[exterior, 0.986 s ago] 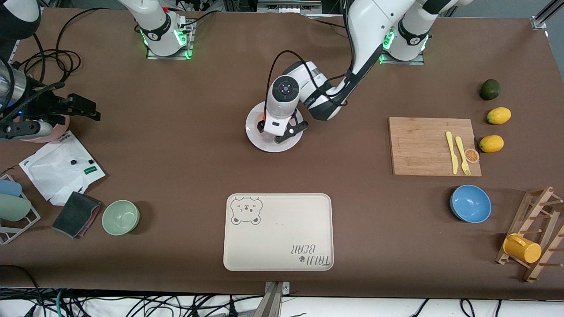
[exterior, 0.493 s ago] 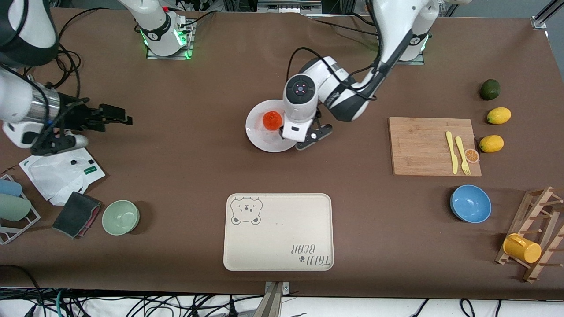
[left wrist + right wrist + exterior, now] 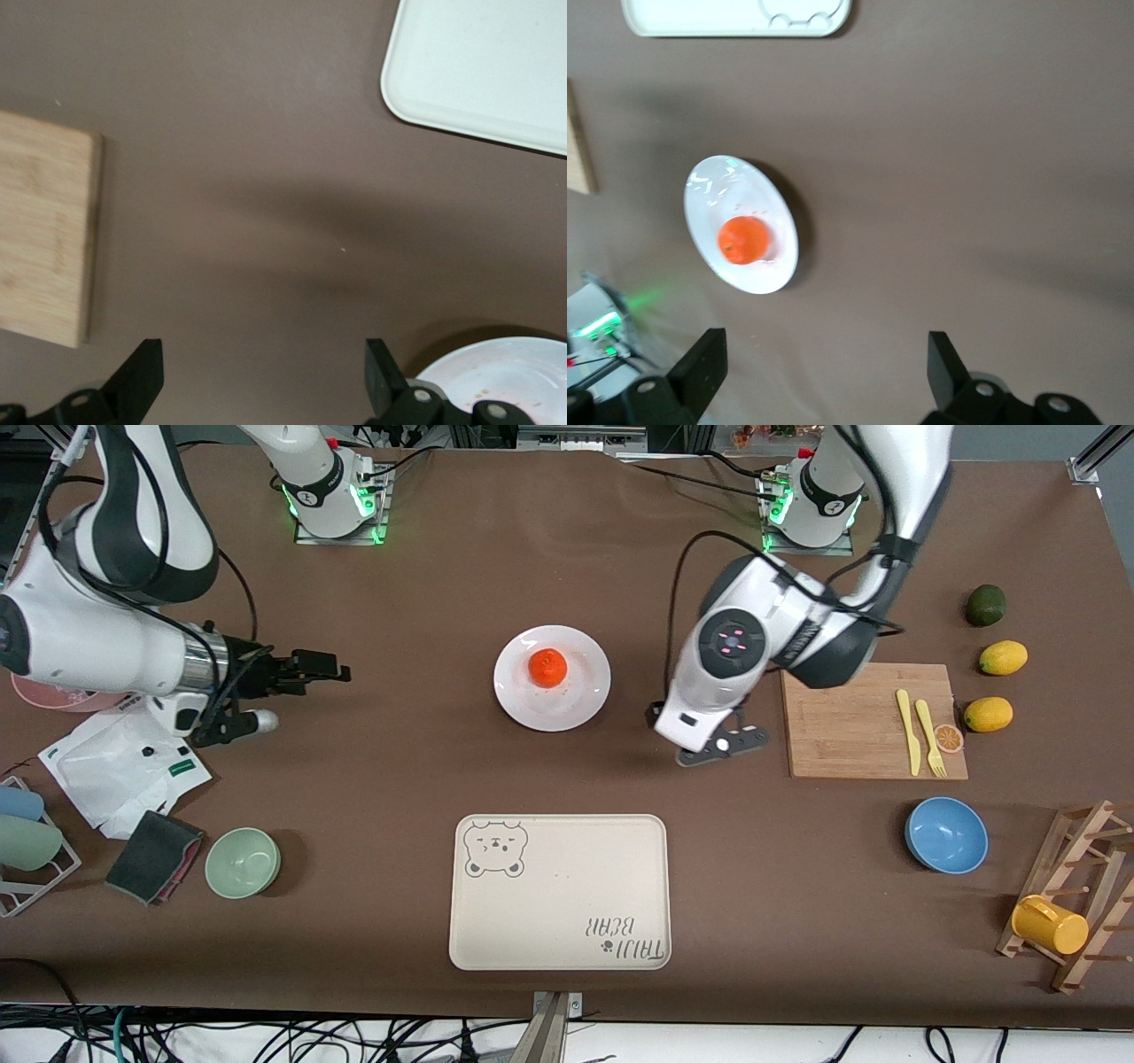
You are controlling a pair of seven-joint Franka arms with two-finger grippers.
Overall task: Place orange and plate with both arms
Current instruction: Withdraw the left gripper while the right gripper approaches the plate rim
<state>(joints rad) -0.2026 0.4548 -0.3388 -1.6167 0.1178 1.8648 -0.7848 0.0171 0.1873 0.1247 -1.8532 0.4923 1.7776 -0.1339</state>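
Observation:
The orange (image 3: 548, 667) sits on the white plate (image 3: 578, 691) in the middle of the table, with nothing holding it. My left gripper (image 3: 709, 735) is open and empty over bare table between the plate and the cutting board. In the left wrist view its fingers (image 3: 142, 376) are spread wide and the plate's rim (image 3: 505, 376) shows beside one of them. My right gripper (image 3: 285, 691) is open and empty over bare table toward the right arm's end, apart from the plate. The right wrist view shows the orange (image 3: 742, 240) on the plate (image 3: 731, 190) at a distance.
A cream bear tray (image 3: 558, 890) lies nearer the front camera than the plate. A wooden cutting board (image 3: 850, 717) with yellow cutlery lies beside my left gripper. There are also a blue bowl (image 3: 946, 834), a green bowl (image 3: 243, 862), lemons (image 3: 1003, 657) and white paper (image 3: 120, 762).
My left gripper has moved off the plate toward the cutting board, leaving the orange on the plate. My right gripper has moved in toward the plate.

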